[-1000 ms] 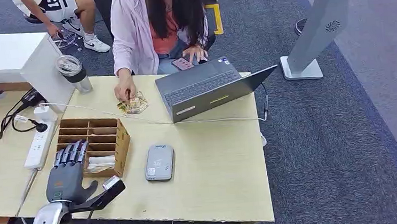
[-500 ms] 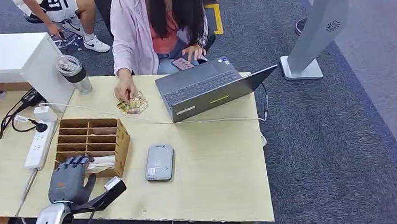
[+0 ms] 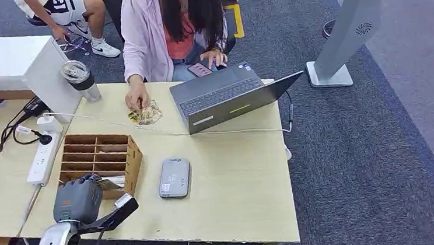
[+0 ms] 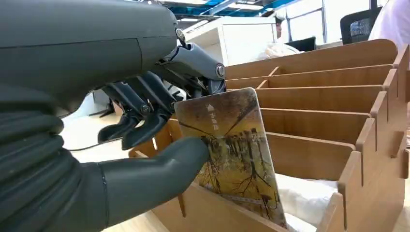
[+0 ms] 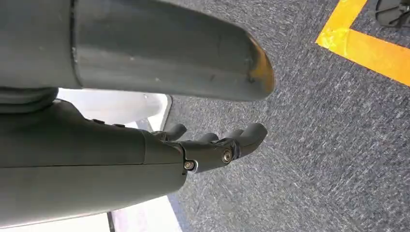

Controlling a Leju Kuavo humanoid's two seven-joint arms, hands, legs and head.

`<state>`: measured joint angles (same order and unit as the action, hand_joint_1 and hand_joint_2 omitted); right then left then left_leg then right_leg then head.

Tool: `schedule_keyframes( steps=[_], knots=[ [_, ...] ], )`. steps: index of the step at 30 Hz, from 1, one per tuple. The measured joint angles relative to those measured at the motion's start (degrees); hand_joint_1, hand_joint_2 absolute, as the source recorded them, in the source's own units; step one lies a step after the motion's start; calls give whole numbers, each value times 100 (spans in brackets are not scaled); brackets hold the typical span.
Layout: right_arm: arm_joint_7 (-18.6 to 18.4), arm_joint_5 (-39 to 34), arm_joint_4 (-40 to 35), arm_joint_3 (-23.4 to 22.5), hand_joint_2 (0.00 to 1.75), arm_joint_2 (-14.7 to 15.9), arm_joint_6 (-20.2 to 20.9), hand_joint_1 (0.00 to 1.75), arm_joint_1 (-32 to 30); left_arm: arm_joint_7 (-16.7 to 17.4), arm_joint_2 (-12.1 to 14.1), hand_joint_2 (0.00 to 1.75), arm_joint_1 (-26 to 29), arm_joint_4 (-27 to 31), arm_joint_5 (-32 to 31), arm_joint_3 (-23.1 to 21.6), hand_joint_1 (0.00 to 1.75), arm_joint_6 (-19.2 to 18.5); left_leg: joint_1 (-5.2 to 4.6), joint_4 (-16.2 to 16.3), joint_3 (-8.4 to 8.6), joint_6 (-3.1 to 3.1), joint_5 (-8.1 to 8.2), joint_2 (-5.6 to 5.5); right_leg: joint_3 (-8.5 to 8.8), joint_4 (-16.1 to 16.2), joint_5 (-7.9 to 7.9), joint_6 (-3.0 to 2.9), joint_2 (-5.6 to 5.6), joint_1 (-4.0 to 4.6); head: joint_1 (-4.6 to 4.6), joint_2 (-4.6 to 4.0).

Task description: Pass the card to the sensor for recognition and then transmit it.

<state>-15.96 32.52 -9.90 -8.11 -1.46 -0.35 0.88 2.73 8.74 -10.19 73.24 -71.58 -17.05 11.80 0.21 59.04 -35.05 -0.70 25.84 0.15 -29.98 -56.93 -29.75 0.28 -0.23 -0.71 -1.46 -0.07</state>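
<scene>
1. One card (image 4: pixel 231 150), printed with a yellow-brown scene of bare trees, is pinched between the thick grey thumb and the darker fingers (image 4: pixel 145 128) of the left hand (image 3: pixel 78 199). The left wrist view shows the card tilted, its lower part still down inside the nearest compartment of the wooden organizer (image 3: pixel 101 157).
2. From the head view, that left hand sits curled at the near end of the organizer, on the side closest to the robot, with the silver arm coming in from below.
3. White papers (image 4: pixel 309 195) lie in the bottom of the same compartment, beside the card.
4. Right of the organizer, lying flat on the light wooden table (image 3: pixel 238 197), is the grey sensor (image 3: pixel 174 177); it is near the organizer but not touching it.
5. Hanging beside the robot, the right hand (image 5: pixel 212 145) holds nothing; its fingers are loosely bent and apart over grey carpet with a yellow floor marking (image 5: pixel 367 46).
6. An open laptop (image 3: pixel 224 95) stands at the far side of the table, and a thin cable (image 3: pixel 145 131) runs across the table between it and the organizer.
7. A person in a pink shirt (image 3: pixel 143 34) sits behind the table, one hand (image 3: pixel 136 99) resting on a small packet (image 3: pixel 147 114), the other holding a phone (image 3: pixel 200 70).
8. At the table's far left corner stands a clear lidded tumbler (image 3: pixel 81 80), and a white power strip (image 3: pixel 41 160) lies left of the organizer.
</scene>
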Motion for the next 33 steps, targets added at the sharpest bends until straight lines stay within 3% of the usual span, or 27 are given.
schedule_keyframes(
  steps=[9, 23, 33],
  knots=[
    [33, 13, 0, -55, 0, 0, 4, 0, -1, -101, 120, 175, -12, 101, 133, 48, 175, 96, 0, 0, 1, 0, 0, 0, -2, 0, 0, 0, 0, 0, 0, 0],
    [96, 48, 0, -151, 0, 2, 24, 0, 2, -190, 242, 175, -503, 483, 166, 57, 175, 81, 0, 1, 0, 0, -1, -1, -2, -1, 0, 0, -1, 0, 2, 0],
    [107, 166, 0, -155, 0, 7, 35, 0, 11, -164, 297, 175, -1239, 511, 293, 55, 175, 2, 2, 2, 0, 5, -5, 1, -3, -3, 2, -2, 2, 0, 2, 0]
  ],
)
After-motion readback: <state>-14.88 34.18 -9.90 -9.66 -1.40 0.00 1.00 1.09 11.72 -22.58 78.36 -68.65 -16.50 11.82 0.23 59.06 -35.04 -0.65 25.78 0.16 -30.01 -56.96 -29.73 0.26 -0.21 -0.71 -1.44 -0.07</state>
